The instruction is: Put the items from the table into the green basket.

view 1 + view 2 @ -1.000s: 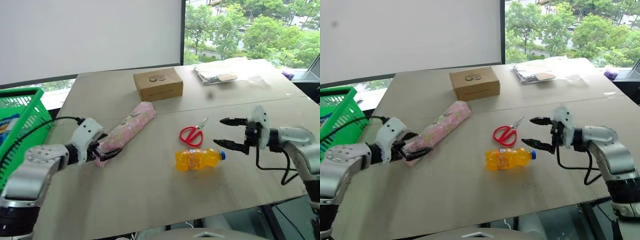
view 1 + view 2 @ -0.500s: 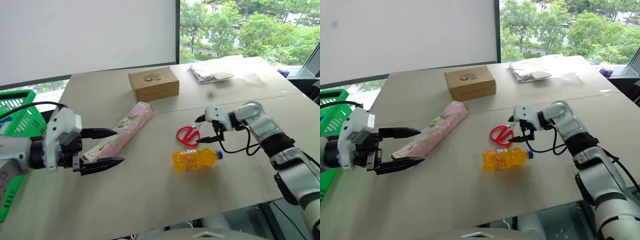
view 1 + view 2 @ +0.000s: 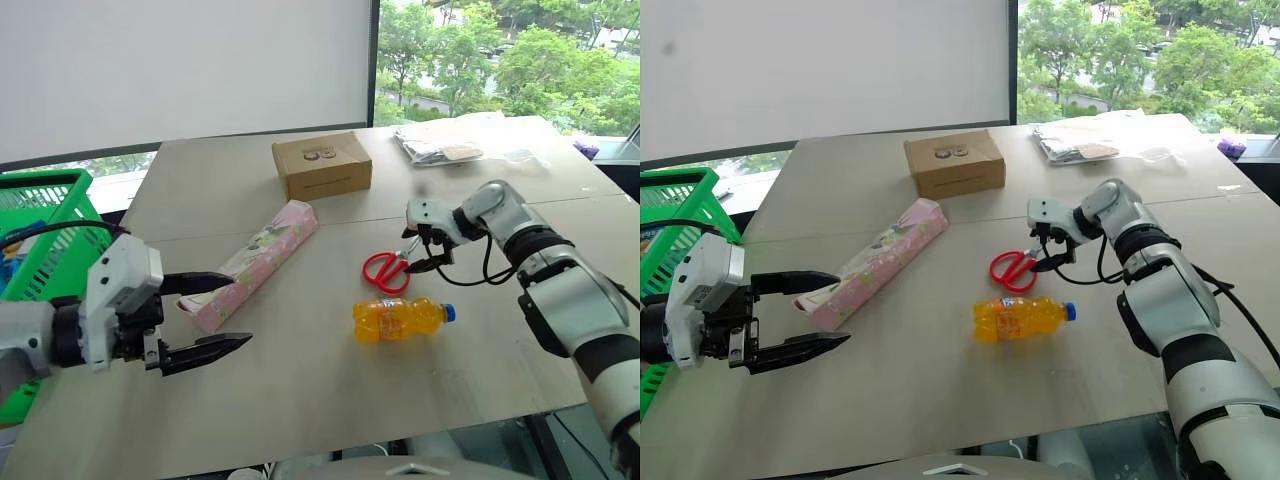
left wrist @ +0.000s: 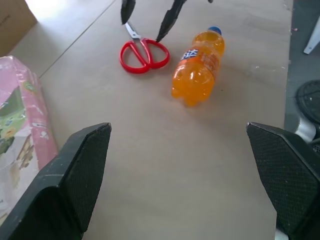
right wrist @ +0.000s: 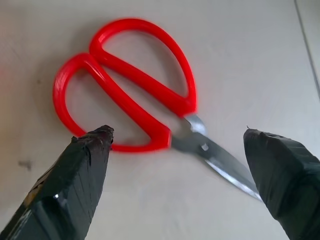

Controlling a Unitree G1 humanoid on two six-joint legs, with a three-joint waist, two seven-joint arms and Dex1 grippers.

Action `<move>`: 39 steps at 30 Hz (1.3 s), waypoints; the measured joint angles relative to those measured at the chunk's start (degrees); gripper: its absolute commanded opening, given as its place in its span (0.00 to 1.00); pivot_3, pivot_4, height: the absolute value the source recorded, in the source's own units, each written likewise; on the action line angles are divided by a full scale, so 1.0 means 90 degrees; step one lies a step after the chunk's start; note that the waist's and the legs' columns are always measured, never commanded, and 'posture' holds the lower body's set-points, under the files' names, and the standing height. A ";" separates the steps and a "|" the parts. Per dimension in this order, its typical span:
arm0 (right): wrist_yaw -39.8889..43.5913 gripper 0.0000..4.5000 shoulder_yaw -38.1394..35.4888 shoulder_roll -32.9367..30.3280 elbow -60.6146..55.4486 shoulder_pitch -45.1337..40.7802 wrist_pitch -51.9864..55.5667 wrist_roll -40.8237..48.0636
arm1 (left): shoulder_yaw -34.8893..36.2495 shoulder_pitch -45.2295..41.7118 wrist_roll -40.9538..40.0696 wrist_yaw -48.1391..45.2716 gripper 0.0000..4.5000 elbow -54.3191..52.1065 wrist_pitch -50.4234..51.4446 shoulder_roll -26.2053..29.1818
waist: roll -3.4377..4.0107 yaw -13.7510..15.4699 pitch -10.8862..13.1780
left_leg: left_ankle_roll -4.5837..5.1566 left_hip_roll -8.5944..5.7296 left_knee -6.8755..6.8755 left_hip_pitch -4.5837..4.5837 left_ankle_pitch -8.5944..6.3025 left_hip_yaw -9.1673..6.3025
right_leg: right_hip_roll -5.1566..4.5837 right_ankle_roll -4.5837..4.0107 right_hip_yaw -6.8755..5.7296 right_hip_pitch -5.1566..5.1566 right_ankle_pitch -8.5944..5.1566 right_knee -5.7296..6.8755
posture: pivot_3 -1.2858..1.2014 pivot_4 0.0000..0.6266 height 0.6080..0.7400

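Over the red-handled steel scissors (image 5: 145,107) lying flat on the beige-grey table (image 3: 300,390) beside the orange bottle (image 3: 400,320), the right gripper (image 3: 424,252) hangs wide open and empty; thin, stiff and slippery, they look best pinched across the pivot.

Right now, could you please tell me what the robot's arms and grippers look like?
Both arms are silver-grey rounded segments with black joints and a looping black cable. The left gripper has a white boxy housing and two tapered black fingers; the right gripper has the same.
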 measured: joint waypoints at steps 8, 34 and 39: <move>-0.0846 1.00 0.0141 0.0225 0.0435 -0.0082 -0.0326 -0.0746 | -0.0215 -0.0077 -0.0058 0.0385 1.00 0.0032 -0.0005 -0.0097 | 0.0001 -0.0001 0.0000 | -0.0005 -0.0004 -0.0002 -0.0009 0.0003 -0.0002 | 0.0001 0.0000 0.0004 -0.0008 0.0001 0.0004 | 0.61 0.00 1.00; 0.0197 0.95 -0.0196 0.0517 0.0532 -0.0017 0.1632 -0.1223 | 0.0224 0.0619 -0.0048 0.1261 1.00 -0.0423 -0.0045 -0.0615 | -0.0022 0.0534 -0.0039 | -0.0016 -0.0015 -0.0005 -0.0004 0.0007 -0.0087 | 0.0011 -0.0028 -0.0076 0.0028 -0.0020 0.0001 | 0.66 0.00 1.00; 0.0257 0.57 -0.0199 0.0504 0.0482 0.0027 0.1675 -0.1251 | 0.0148 0.0518 0.0013 0.1279 1.00 -0.0347 -0.0123 -0.0605 | -0.0019 0.0539 -0.0046 | -0.0028 -0.0016 -0.0005 -0.0001 0.0011 -0.0109 | 0.0017 -0.0036 -0.0100 0.0039 -0.0027 0.0001 | 0.65 0.00 1.00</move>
